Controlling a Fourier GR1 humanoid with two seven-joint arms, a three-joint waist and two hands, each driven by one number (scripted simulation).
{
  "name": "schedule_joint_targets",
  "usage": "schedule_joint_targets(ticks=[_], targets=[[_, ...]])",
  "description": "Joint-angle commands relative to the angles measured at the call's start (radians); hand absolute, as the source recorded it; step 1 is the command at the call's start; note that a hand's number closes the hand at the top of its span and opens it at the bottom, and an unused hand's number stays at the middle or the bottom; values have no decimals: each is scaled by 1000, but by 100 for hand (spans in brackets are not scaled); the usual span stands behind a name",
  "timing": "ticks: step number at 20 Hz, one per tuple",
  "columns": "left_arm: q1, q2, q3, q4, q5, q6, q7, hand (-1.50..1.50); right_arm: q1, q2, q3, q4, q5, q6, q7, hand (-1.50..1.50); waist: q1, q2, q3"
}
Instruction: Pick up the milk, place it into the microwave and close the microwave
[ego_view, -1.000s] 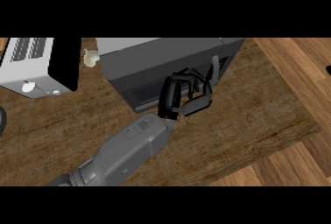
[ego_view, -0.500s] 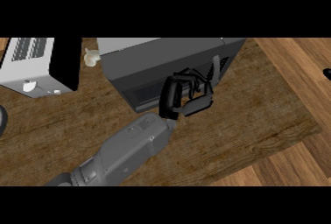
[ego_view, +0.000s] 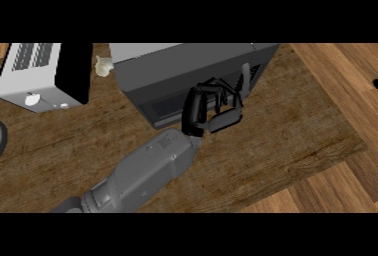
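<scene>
A dark wooden surface (ego_view: 280, 145) sits over paler floorboards, its near right corner cut at an angle. From the near edge a grey forearm (ego_view: 144, 175) rises diagonally toward the middle. Which arm it is cannot be settled from this view; it reads as the left, since it enters at the lower left. Its black hand (ego_view: 210, 110) is curled at the front of the microwave (ego_view: 184, 75), fingers bent around nothing visible. No milk carton shows; it is judged to be either inside the microwave or hidden in the hand.

Past the hand, the grey microwave stands toward the far edge, a light grey upright handle at its right front. At the far left corner sits a white toaster (ego_view: 40, 75), with a small pale object (ego_view: 103, 66) between the two appliances.

The risk from here: if the carton stands proud of the opening, the swinging door could strike it. The other hand is out of view, and the microwave's cavity is unreadable.
</scene>
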Motion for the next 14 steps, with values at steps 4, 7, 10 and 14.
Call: schedule_joint_targets(ticks=[4, 7, 10, 14], targets=[[-68, 0, 29, 94, 32, -17, 20, 150, -4, -37, -12, 1, -32, 24, 17, -150, -15, 13, -2], [-77, 0, 12, 83, 31, -47, 0, 150, -5, -31, -4, 4, -51, 35, 16, -150, -15, 17, -2], [-92, 0, -27, 136, 8, -22, 33, 150, -24, -39, -2, -12, -71, 40, 18, -150, -10, 10, 1], [-89, 0, -45, 169, 13, 24, 58, 150, -20, -35, 16, -15, -102, 65, 19, -150, -4, 12, 3]])
